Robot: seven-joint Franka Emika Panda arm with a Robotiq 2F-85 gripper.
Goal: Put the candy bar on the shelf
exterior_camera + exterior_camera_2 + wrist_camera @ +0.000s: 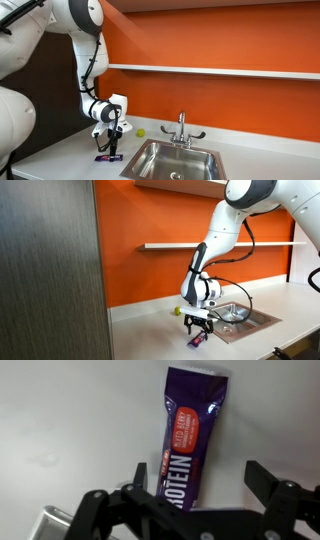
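Note:
The candy bar (190, 440) is a flat purple wrapper with a red patch and white letters, lying on the pale countertop. It also shows in both exterior views (108, 157) (195, 341). My gripper (200, 478) is open just above it, with one finger on each side of the bar's near end, not closed on it. In both exterior views the gripper (113, 146) (199, 328) points down over the bar. The shelf (220, 71) (200, 246) is a thin white ledge high on the orange wall.
A steel sink (170, 160) (240, 318) with a tap (181, 128) lies beside the bar. A small yellow-green ball (140, 132) (176, 309) sits by the wall. A dark wood-grain panel (50, 270) stands to one side.

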